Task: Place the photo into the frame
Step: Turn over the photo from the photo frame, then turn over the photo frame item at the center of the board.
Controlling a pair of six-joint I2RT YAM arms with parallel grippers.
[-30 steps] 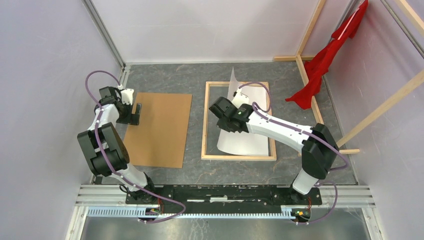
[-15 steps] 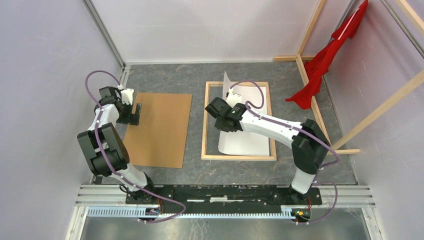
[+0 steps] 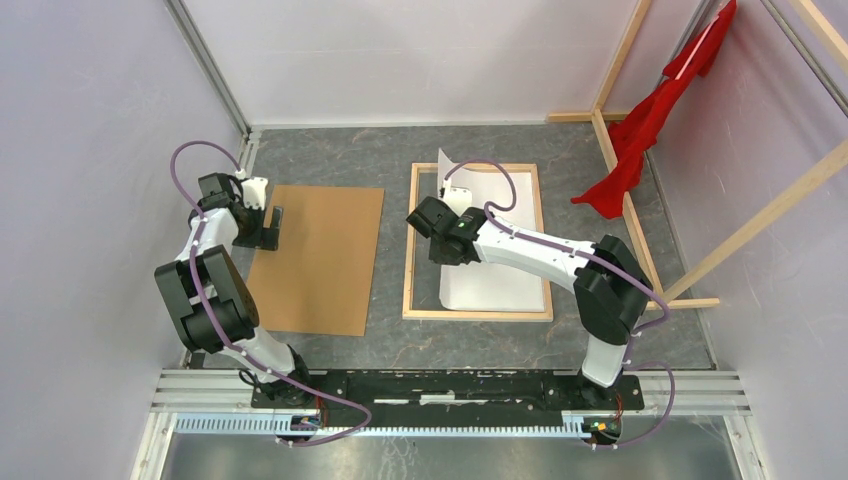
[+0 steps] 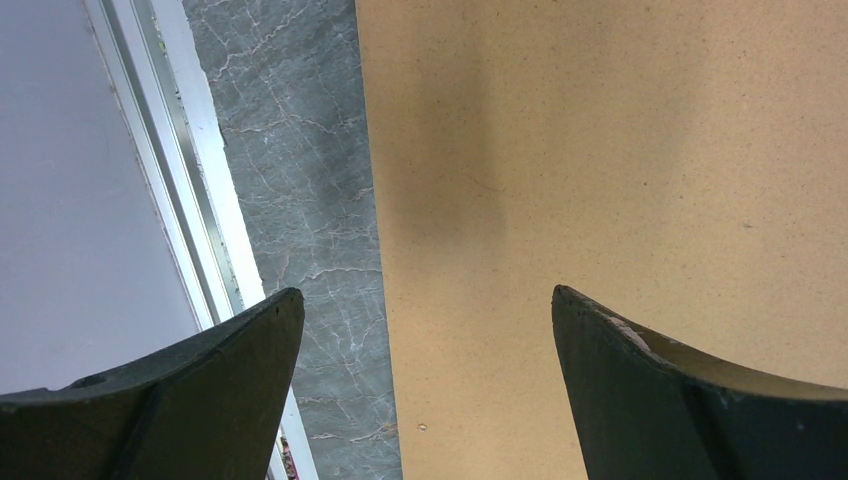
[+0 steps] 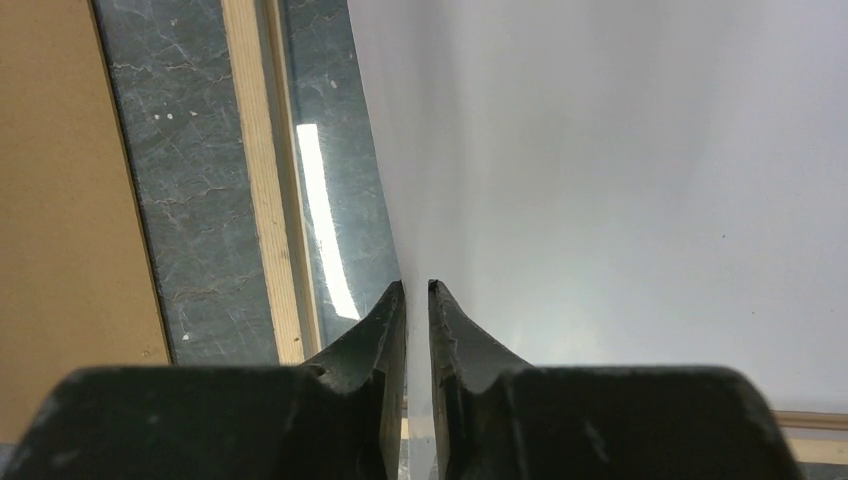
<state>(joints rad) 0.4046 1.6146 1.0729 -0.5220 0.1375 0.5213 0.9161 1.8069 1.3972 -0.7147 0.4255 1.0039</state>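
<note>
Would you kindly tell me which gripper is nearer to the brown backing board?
Left. The left gripper hangs open over the left edge of the backing board; the right gripper is off to its right, shut on the photo over the frame.

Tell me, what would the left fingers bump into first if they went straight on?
Probably the brown board, near its edge by the grey table. The open left fingers point down at it; depth is unclear.

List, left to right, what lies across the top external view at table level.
Left pincer, open over the board's left edge → brown backing board → frame, its left border → photo, white back up, within the frame → red cloth at far right.
</note>
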